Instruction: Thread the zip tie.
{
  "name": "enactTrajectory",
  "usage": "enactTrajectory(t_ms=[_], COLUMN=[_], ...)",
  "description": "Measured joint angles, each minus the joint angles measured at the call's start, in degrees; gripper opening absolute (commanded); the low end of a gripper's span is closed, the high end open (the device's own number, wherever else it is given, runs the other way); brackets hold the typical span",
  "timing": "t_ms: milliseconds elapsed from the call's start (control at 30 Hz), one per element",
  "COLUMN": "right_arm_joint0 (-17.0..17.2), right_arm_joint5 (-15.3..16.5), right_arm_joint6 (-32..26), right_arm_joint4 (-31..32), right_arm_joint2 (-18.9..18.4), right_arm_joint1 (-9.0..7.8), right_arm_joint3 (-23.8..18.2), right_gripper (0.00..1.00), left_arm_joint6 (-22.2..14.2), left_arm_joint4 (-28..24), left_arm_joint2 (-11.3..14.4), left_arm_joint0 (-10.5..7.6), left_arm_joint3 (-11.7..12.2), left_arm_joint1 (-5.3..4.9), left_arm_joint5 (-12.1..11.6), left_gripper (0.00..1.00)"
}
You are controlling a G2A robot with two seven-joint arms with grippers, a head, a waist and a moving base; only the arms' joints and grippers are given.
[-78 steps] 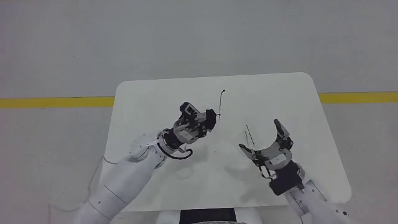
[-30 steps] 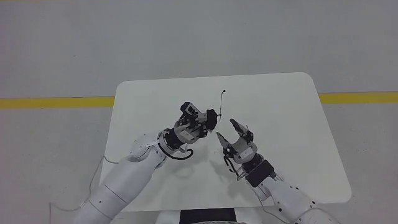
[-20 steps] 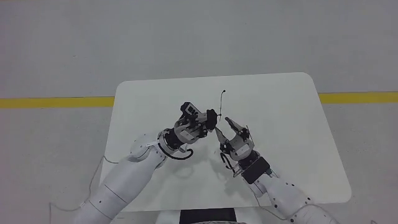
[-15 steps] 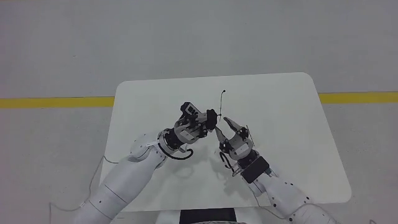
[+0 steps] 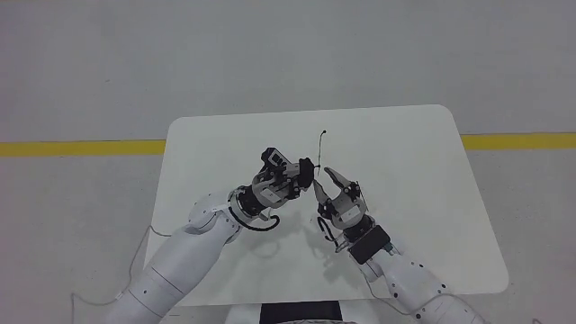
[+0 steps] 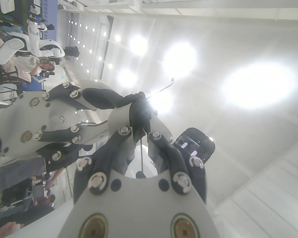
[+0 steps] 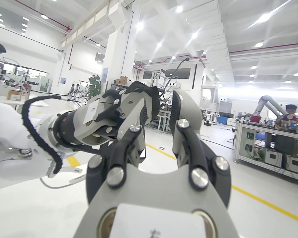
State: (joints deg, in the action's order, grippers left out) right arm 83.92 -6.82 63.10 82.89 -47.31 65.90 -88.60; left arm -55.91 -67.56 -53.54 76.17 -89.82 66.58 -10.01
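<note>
A thin black zip tie (image 5: 320, 148) stands nearly upright over the middle of the white table (image 5: 405, 144). My left gripper (image 5: 306, 173) is shut on its lower part, and the free end with its small head points up and away. In the left wrist view, the black pads (image 6: 139, 115) pinch the zip tie (image 6: 161, 89) and its tail hangs down between the fingers. My right gripper (image 5: 331, 183) is open right beside the left one. In the right wrist view, the right gripper (image 7: 161, 100) has one finger on each side of the left gripper's tip and the zip tie (image 7: 176, 70).
Both arms meet over the table's middle, and bare white tabletop lies all around them. The table's far edge faces a grey floor with a yellow line (image 5: 81, 148). A black cable (image 7: 37, 130) loops along the left wrist.
My right gripper has come in from the table's right side to just beside the left gripper and the zip tie, staying open. The left arm and zip tie have held still.
</note>
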Motion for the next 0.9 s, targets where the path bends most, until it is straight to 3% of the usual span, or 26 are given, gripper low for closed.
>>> enactTrajectory(t_ms=[333, 567, 900], right_arm_joint0=[0.5, 0.6, 0.5], right_arm_joint5=[-0.4, 0.1, 0.8], right_arm_joint6=[-0.1, -0.3, -1.3], right_arm_joint4=[0.7, 1.2, 1.9], right_arm_joint2=[-1.2, -1.7, -2.1], right_arm_joint1=[0.75, 1.25, 2.03], right_arm_joint3=[-0.1, -0.1, 0.0], right_gripper=[0.22, 0.16, 0.18], left_arm_joint6=[0.0, 0.0, 0.0], left_arm_joint4=[0.0, 0.0, 0.0], left_arm_joint2=[0.0, 0.0, 0.0], left_arm_joint0=[0.00, 0.00, 0.00], left_arm_joint3=[0.0, 0.0, 0.0], left_arm_joint1=[0.00, 0.00, 0.00], left_arm_joint5=[0.0, 0.0, 0.0], left_gripper=[0.00, 0.00, 0.00])
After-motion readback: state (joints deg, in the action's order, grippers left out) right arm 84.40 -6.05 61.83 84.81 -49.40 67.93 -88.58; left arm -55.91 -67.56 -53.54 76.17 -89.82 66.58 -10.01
